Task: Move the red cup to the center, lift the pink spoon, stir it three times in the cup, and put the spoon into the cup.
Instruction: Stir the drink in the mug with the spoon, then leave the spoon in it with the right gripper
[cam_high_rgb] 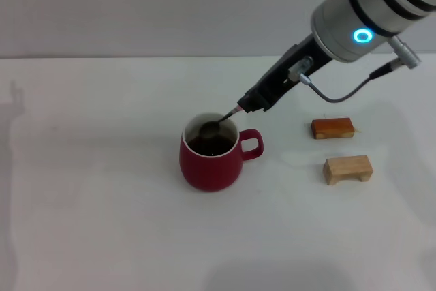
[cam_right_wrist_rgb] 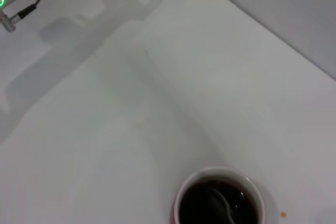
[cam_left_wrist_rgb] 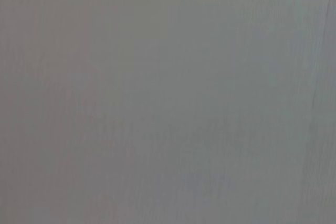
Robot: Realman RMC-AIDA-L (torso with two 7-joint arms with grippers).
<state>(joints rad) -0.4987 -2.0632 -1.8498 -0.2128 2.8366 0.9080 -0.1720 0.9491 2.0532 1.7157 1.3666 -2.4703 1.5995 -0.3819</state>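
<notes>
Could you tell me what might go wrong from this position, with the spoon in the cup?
The right gripper holds the pink spoon with its bowl in the dark liquid of the red cup. Brisk stirring could splash liquid onto the white table. The gripper hangs near the rim on the handle side, so a wide stroke may nudge or tip the cup. The left gripper is not in view.

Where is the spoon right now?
In the head view, the spoon is held by the right gripper, its bowl dipped in the red cup mid-table, left of two wooden blocks.
</notes>
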